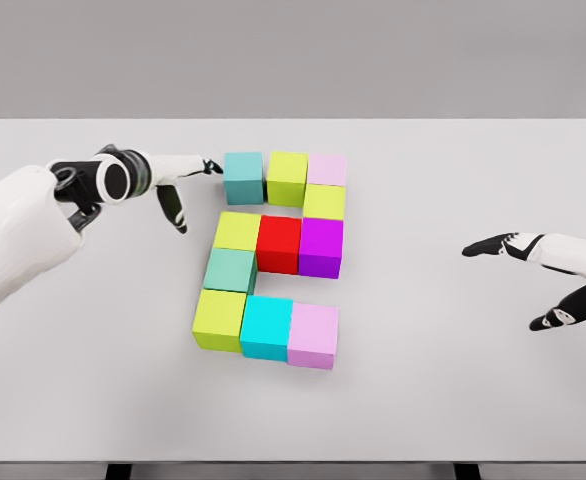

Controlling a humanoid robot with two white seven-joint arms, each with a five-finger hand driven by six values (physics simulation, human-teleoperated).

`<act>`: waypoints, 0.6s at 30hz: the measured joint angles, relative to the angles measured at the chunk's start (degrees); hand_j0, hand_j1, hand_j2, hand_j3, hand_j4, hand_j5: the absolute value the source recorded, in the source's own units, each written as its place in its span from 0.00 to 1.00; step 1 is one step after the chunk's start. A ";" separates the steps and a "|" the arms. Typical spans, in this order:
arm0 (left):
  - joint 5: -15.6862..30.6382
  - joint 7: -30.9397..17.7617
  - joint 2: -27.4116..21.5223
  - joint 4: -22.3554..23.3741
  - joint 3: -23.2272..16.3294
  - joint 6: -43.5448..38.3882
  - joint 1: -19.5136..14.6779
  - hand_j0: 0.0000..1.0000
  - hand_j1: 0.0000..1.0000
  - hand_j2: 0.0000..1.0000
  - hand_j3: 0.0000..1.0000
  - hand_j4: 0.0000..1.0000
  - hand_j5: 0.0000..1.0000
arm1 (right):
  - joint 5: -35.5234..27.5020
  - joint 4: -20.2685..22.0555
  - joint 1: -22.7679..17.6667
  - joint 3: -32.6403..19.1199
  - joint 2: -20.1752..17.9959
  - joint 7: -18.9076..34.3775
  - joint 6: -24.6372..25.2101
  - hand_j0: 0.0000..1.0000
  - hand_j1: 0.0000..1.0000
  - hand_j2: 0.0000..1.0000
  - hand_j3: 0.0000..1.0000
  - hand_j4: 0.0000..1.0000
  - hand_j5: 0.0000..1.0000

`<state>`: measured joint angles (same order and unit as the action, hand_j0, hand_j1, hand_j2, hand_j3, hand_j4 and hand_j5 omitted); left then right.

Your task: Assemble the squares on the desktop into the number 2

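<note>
On the white desktop (453, 400) we see the cube squares (278, 255) packed mid-table into a 2 — three rows joined by single blocks. Our left hand (178, 185), fingers spread, touches the far-left teal cube (243, 177); the right hand (533, 275) hovers released, well apart.

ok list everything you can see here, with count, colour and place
teal cubes: 2, top-left of the figure and left column
yellow-green cubes: 4, top middle, right column, middle-left, bottom-left
pale pink cubes: 2, top-right, bottom-right
red cube: 1, centre
magenta cube: 1, middle-right
cyan cube: 1, bottom middle
white table: 1
left hand: open, fingertip at top-left teal cube
right hand: open, far right
</note>
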<state>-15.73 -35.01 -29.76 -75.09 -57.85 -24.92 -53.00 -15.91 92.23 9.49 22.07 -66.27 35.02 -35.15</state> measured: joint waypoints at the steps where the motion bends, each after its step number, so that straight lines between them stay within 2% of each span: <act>1: 0.36 0.00 -0.52 -0.44 0.01 0.00 0.00 1.00 1.00 1.00 1.00 1.00 1.00 | 0.03 0.01 0.00 0.00 0.00 0.00 0.00 1.00 1.00 1.00 1.00 1.00 1.00; 11: 4.66 0.00 -3.91 -2.92 0.04 0.06 -1.05 1.00 1.00 1.00 1.00 1.00 1.00 | 0.27 0.03 0.18 0.09 0.10 0.00 0.00 1.00 1.00 1.00 1.00 1.00 1.00; 18: 5.47 0.00 -4.20 -3.10 -0.29 0.03 -0.97 1.00 1.00 1.00 1.00 1.00 1.00 | 0.60 0.04 0.18 0.10 0.15 0.00 0.00 1.00 1.00 1.00 1.00 1.00 1.00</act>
<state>-10.25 -35.01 -33.96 -78.19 -58.15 -24.89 -53.96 -15.31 92.27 9.67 22.17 -66.12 35.02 -35.15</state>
